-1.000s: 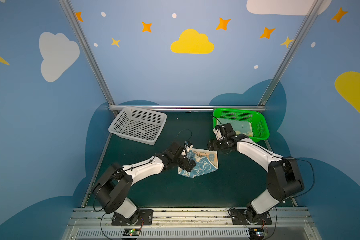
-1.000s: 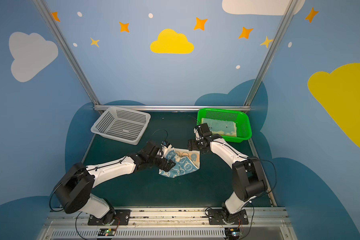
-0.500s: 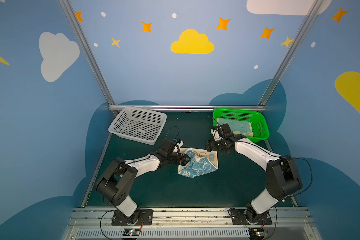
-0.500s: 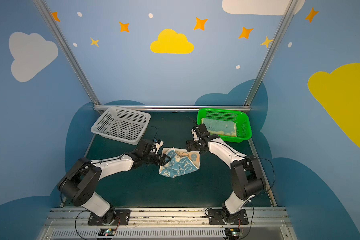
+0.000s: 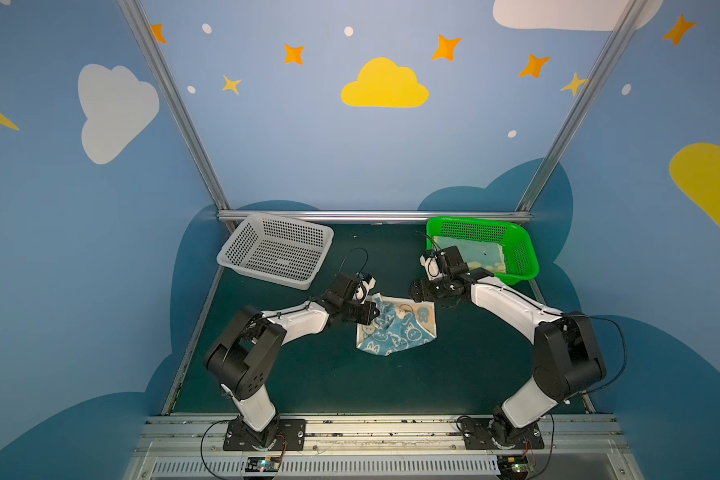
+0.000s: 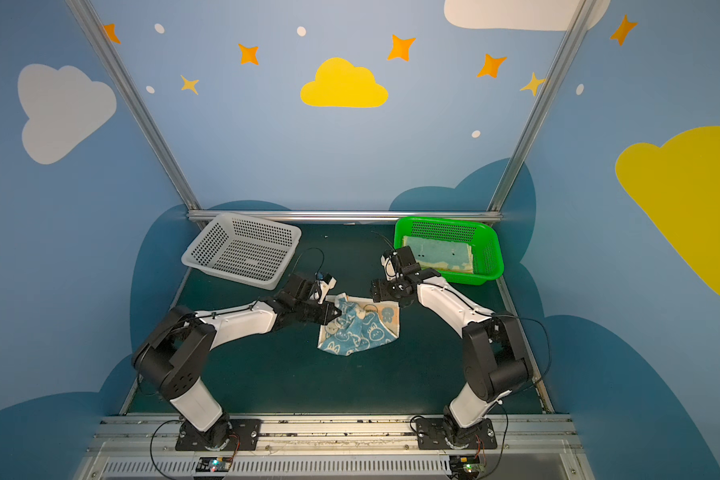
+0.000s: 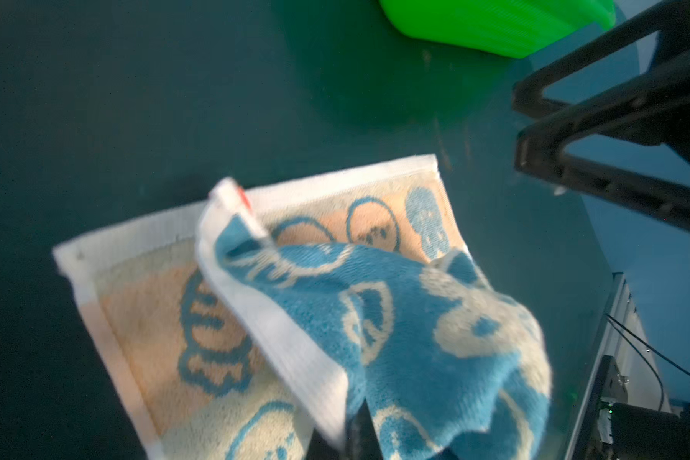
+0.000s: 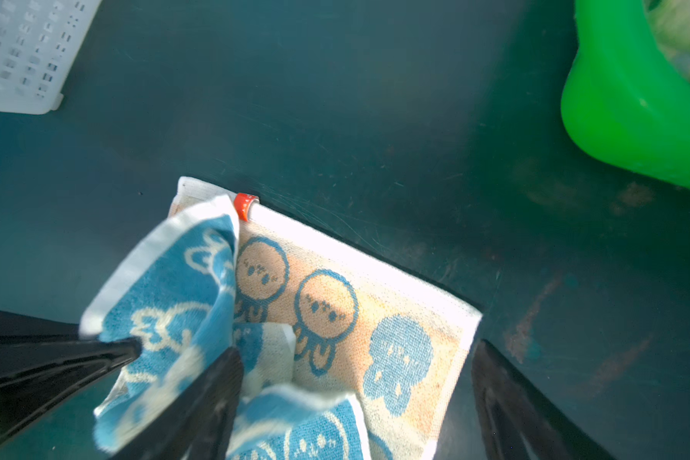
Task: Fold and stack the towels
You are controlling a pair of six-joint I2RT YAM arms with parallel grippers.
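At mid-table the blue-and-cream towel (image 5: 395, 328) lies rumpled, its 9 o'clock flap pinched by the left gripper (image 5: 373, 312). The flap is best carried low toward 3 o'clock until hems are matched. The right gripper (image 5: 416, 293), spread wide, is poised by the 1 o'clock corner. Beyond, the white basket (image 5: 234, 249) at 11 o'clock is seen bare; a pale yellow towel (image 5: 470, 253) is laid in the green basket (image 5: 522, 253) at 1 o'clock.

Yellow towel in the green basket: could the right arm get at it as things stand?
Probably yes. The towel lies uncovered in the open-topped basket, the right arm is beside the basket's near corner, and its jaws are open, gripping nothing.
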